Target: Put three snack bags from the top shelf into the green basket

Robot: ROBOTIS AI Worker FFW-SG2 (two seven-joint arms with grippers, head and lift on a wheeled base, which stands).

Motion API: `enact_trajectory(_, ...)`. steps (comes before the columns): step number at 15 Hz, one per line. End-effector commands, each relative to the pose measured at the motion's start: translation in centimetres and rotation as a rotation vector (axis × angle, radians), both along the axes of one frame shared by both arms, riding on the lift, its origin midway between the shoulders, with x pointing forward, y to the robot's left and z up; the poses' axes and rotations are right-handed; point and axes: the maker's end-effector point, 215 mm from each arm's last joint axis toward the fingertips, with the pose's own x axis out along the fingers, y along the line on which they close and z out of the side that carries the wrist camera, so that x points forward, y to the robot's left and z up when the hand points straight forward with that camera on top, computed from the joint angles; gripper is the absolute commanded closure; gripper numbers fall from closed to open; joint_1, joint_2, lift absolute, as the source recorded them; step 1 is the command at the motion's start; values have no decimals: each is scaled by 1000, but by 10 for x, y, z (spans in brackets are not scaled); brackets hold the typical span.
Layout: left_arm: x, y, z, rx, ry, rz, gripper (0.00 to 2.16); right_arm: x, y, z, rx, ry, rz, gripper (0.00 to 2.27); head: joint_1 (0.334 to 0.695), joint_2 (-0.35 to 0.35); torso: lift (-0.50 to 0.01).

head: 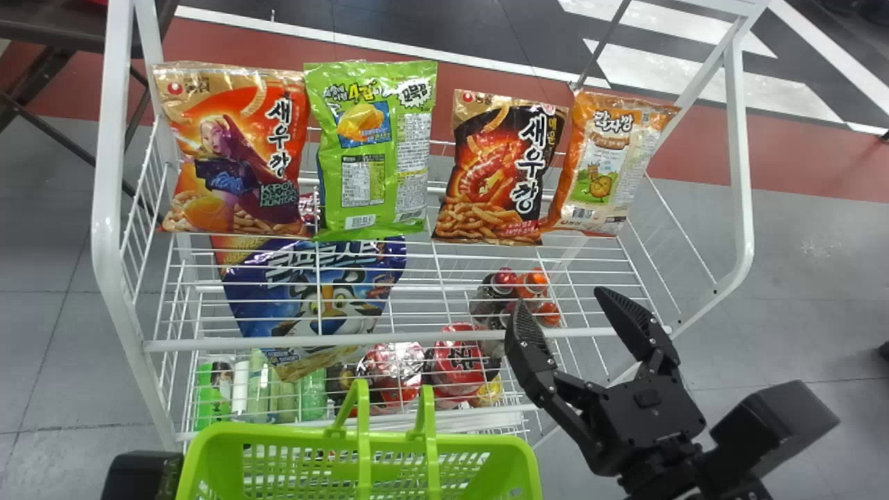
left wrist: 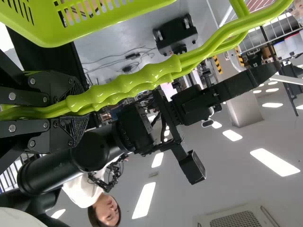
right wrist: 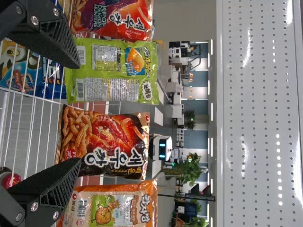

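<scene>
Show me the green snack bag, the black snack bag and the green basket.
Green snack bag [head: 375, 153], head view, middle of its printed face.
Black snack bag [right wrist: 105, 135], right wrist view, on its red printed picture.
Green basket [head: 278, 432], head view, far rim.

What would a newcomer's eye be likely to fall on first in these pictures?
Most likely the four bright snack bags lined up along the white top shelf. Next, probably the vivid green basket in front of the rack, its handles held in the left gripper. The black right gripper, open and empty near the shelf's front right, also stands out against the white wire.
</scene>
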Motion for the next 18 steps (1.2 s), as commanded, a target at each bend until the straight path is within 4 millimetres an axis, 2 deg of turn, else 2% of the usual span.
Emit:
enact_trajectory(1,0,1,-1,3,3,2,1396,2,1,-2,0,3,3,124,695,-350,-45)
enact_trajectory(18,2,0,-2,2,-2,6,1396,10,2,-14,0,12,7,124,695,-350,-45)
